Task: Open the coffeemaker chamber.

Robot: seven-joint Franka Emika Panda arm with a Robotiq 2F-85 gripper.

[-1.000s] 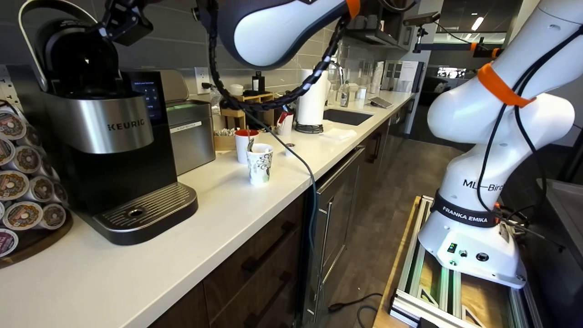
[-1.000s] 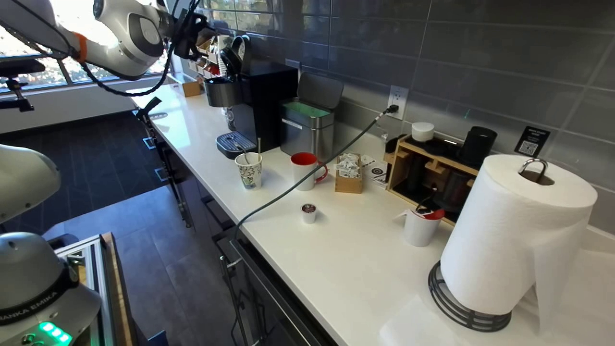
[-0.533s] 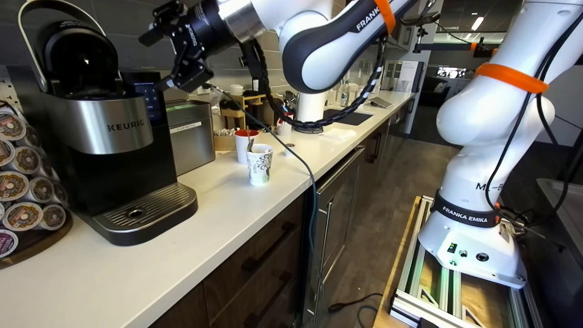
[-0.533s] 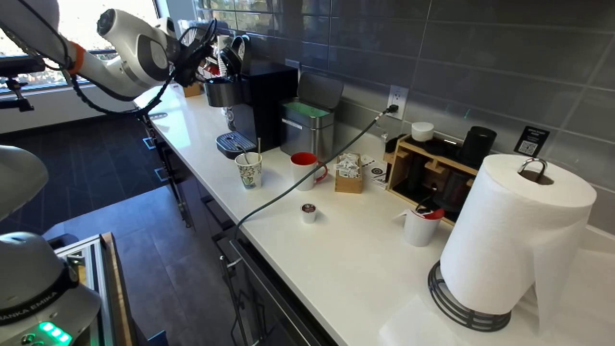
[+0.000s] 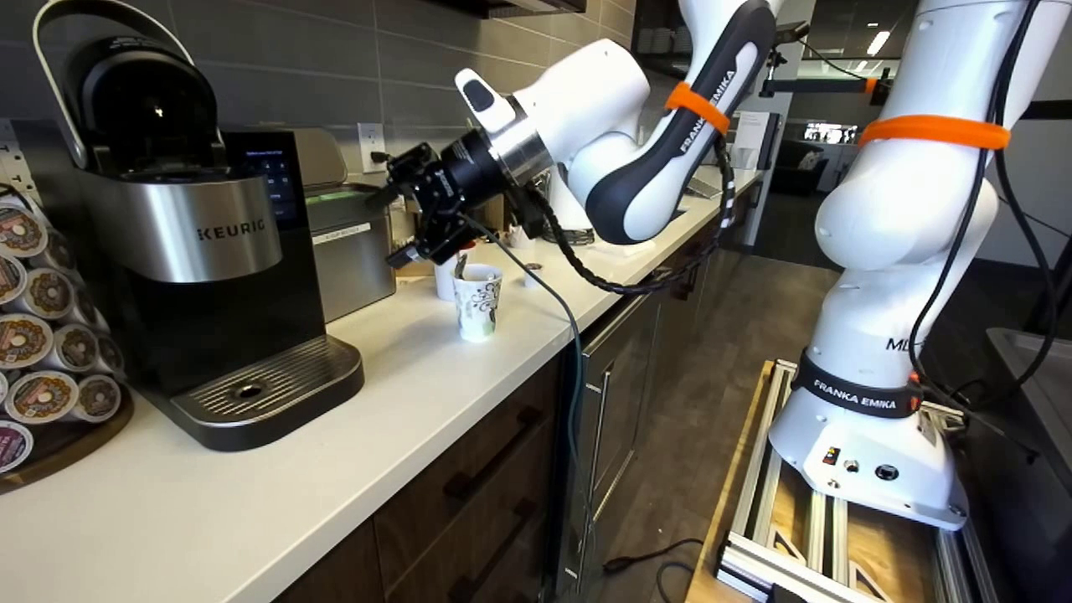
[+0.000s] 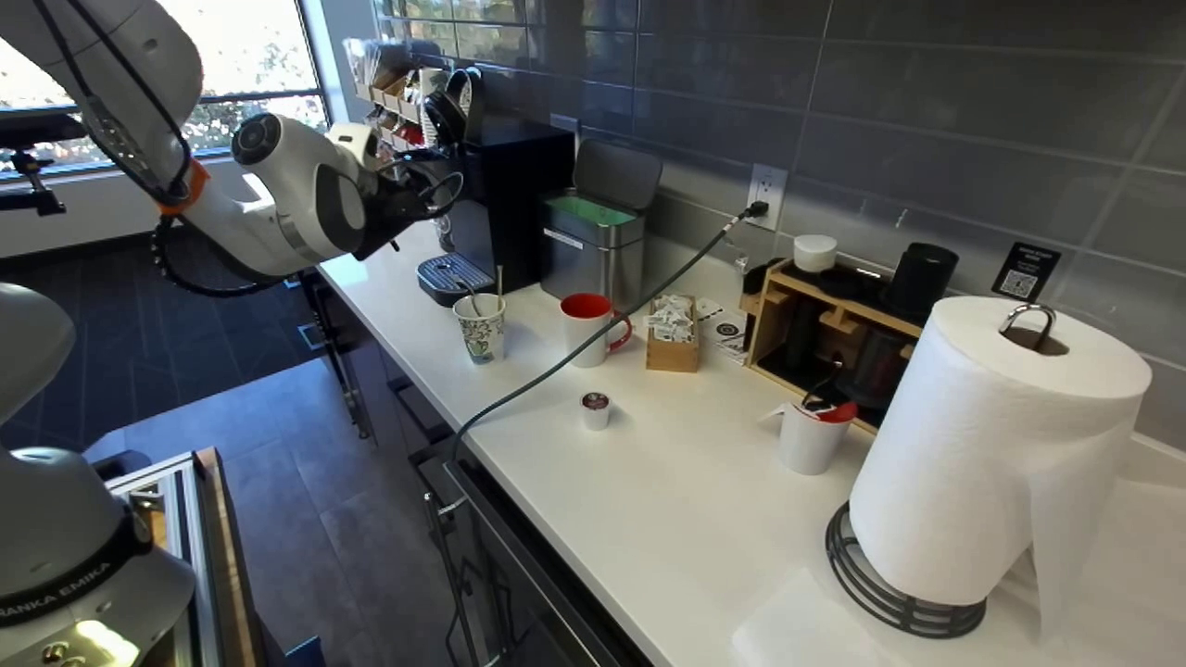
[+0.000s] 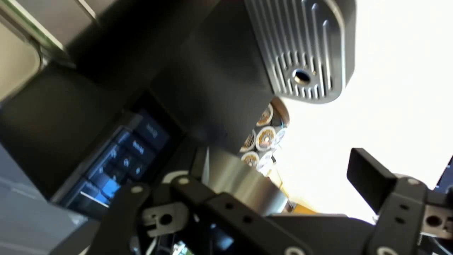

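Where it is stood on the white counter (image 6: 667, 519), the coffeemaker (image 5: 226, 310) is shown with its chamber (image 5: 155, 109) raised

One arm (image 5: 586, 92), white and banded in orange: extended over the counter, its end held near the coffeemaker.

One coffeemaker, boxy, silver-fronted and black-sided: lettered KEURIG, placed between a stack of coffee pods (image 5: 48, 293) and one metal bin (image 6: 588, 264).

The metal bin: set just beside the coffeemaker, its lid raised.

One paper towel roll (image 6: 1001, 463), white: stood upright on a black wire stand (image 6: 950, 621), well apart from the coffeemaker.

The chamber, glossy black and rounded: mounted at the top of the coffeemaker, tilted back in an opened state, with its handle (image 5: 74, 142) arched above.

One gripper (image 5: 385, 228), black: carried at the arm's end, held apart from both coffeemaker and chamber. Its two fingers (image 7: 370, 177) are spread wide, as is seen in the wrist view.

One mug (image 6: 578, 330), white, red-lined and red-handled: set between a patterned paper cup (image 6: 480, 333) and a wooden box of packets (image 6: 673, 358).

The paper cup: stood upright near the coffeemaker.

One loose pod (image 6: 595, 414): set near the mug.
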